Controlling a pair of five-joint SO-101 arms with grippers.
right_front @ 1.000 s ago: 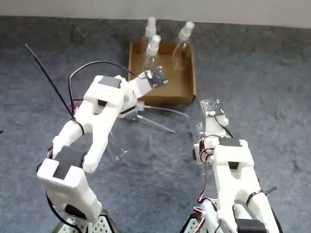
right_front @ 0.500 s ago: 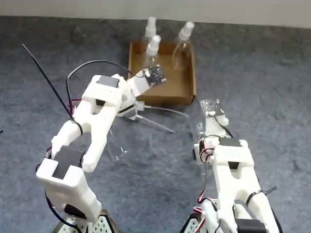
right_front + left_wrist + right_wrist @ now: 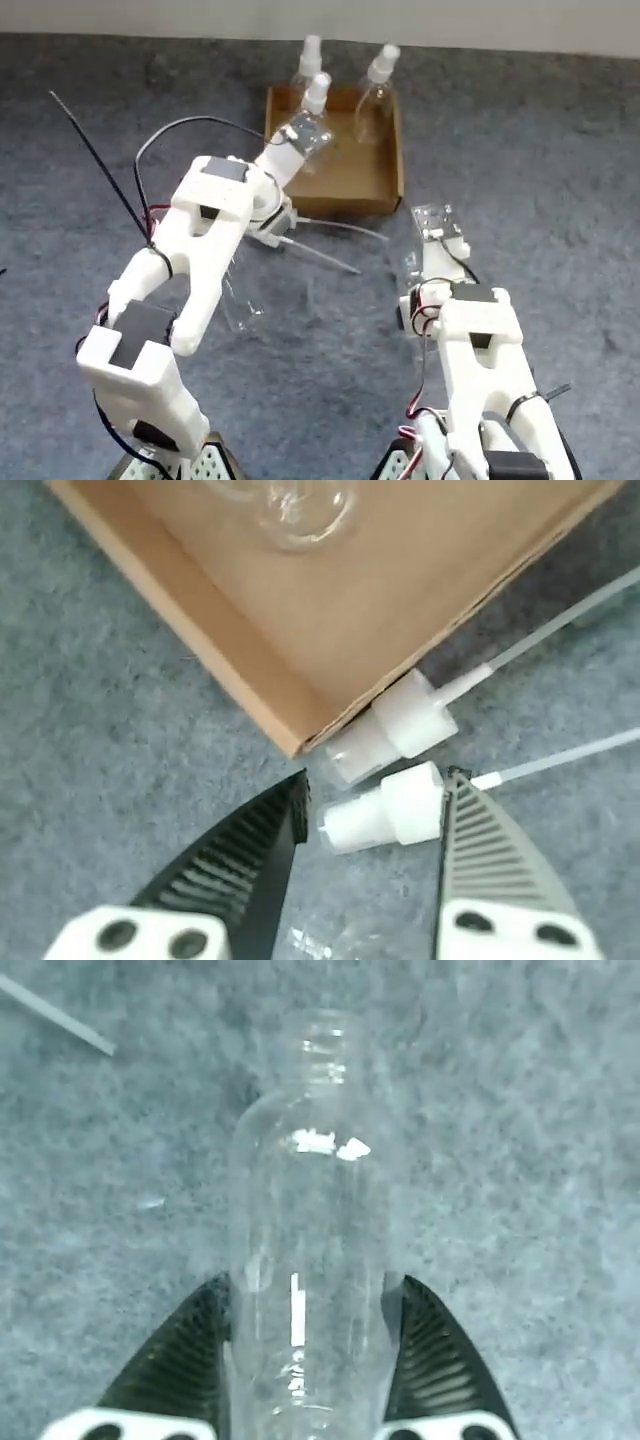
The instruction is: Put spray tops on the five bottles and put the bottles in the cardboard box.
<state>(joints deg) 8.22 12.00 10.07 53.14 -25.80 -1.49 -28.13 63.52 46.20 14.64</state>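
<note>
The left arm [image 3: 200, 260] stretches from the tabletop's near-left corner toward the cardboard box [image 3: 385, 190], which sits by the middle of the far edge. Its left gripper [image 3: 378, 780] points down with its jaws about half open, one dark ribbed finger on each side of a white spray top [image 3: 385, 812] lying on its side. The top is close against one finger and apart from the other. A second spray top [image 3: 405, 720] lies just beyond it, against the box's near corner, so little room is left between the fingers and the brown box wall. Both tops trail thin, straight translucent tubes [image 3: 325, 258] across the tabletop between the arms. The right arm [image 3: 480, 360] reaches in from the near edge, right of middle. Its right gripper [image 3: 310, 1290] is clamped around the body of a clear, round-shouldered plastic bottle [image 3: 305, 1180] with a bare threaded neck. Three capped bottles [image 3: 375, 100] stand upright at the box's far side. Another clear bottle [image 3: 243, 312] lies under the left arm. The tabletop [image 3: 560, 200] is covered in grey, carpet-like fabric.
</note>
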